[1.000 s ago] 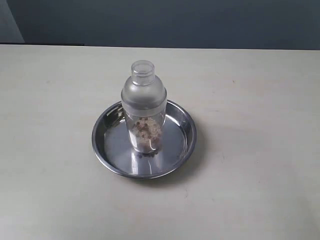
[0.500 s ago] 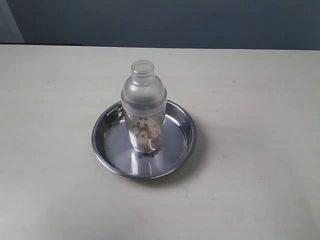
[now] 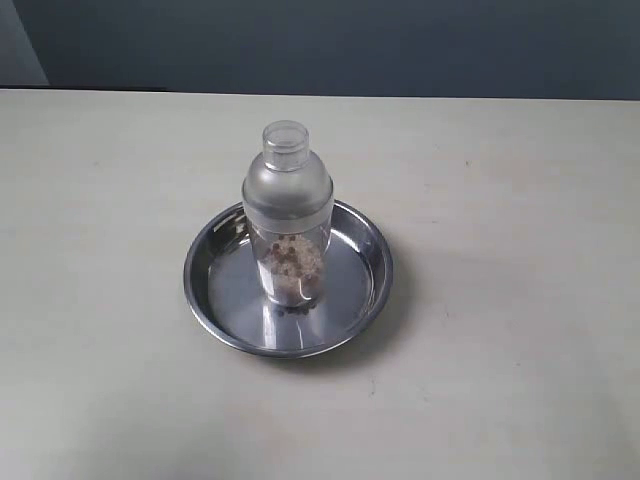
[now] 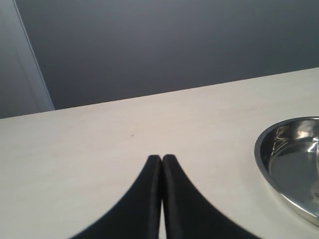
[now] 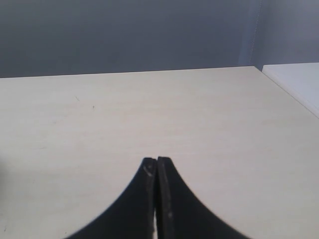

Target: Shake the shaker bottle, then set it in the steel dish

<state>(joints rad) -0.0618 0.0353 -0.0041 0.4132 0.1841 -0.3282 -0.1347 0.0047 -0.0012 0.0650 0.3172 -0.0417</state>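
The shaker bottle [image 3: 287, 215] stands upright in the middle of the steel dish [image 3: 215, 300], with brown-and-white grains in its lower part. In the exterior view neither arm shows. My left gripper [image 4: 162, 158] is shut with nothing in it, above bare table, and part of the steel dish [image 4: 264, 164] shows off to one side in the left wrist view. My right gripper [image 5: 157, 160] is also shut and empty over bare table; neither the bottle nor the dish shows in the right wrist view.
A pale table [image 3: 500, 350] spreads all around the dish. A dark wall [image 3: 350, 40] runs behind the table's far edge. In the right wrist view a white surface [image 5: 299, 79] lies past the table's corner.
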